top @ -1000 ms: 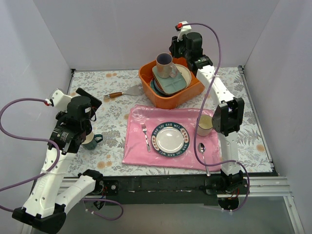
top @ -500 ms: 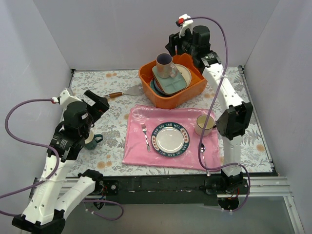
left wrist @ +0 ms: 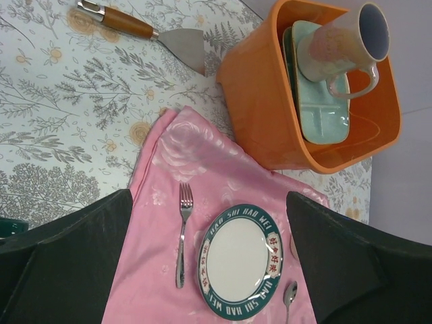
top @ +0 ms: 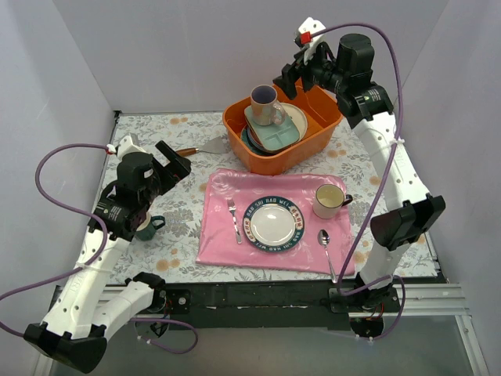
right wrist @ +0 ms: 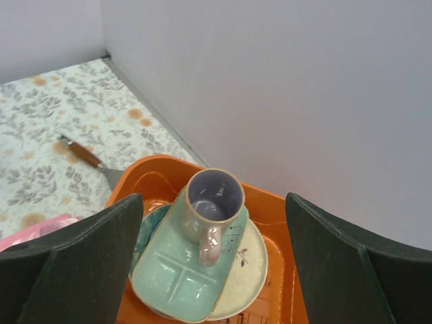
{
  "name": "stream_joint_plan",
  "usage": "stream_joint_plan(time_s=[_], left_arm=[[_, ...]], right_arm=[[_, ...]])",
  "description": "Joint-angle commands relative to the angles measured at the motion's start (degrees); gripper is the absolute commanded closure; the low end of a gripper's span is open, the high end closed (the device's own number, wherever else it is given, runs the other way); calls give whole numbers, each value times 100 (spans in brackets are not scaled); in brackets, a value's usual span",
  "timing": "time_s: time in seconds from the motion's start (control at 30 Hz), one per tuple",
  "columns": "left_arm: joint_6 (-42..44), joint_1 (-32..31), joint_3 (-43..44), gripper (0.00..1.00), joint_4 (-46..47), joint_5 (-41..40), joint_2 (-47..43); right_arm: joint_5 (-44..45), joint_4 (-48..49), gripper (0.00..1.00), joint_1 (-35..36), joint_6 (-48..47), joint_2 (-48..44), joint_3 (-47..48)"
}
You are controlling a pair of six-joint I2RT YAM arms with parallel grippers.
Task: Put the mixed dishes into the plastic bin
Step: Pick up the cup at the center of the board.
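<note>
Binning the dark green mug [top: 150,228] (left of the orange bin [top: 307,147]) may topple the perched lavender-lined mug [top: 266,106]; left hand [top: 174,160] and right hand [top: 291,74] wide, empty.

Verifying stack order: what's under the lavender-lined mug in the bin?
The lavender-lined mug rests on the pale mint squarish plate. Beneath that, a white round plate and a teal plate rim stick out. Anything lower in the plastic bin is covered.

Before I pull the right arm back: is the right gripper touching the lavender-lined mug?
Apart. The right wrist view shows the right gripper open, with bare space between each finger and the lavender-lined mug.
</note>
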Motion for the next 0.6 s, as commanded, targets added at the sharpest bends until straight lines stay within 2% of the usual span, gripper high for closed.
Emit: stream_joint_plan(time_s=[0.0,0.1,0.33,0.57], left_arm=[[-40,78,135,2,125,425,121],[-93,123,196,2,107,601,218],[-216,237,214,2,-15,830,280],[-304,342,170,2,-130,892,236]], right_arm=[[-861,-324,7,-14,-438,-687,-749],[-1371,-377,5,-22,-535,-1162,-1487],[-1828,-298,2,-101,-659,-2138,-2947],[-2575,-183,2,-339,-623,-2850,-3994]])
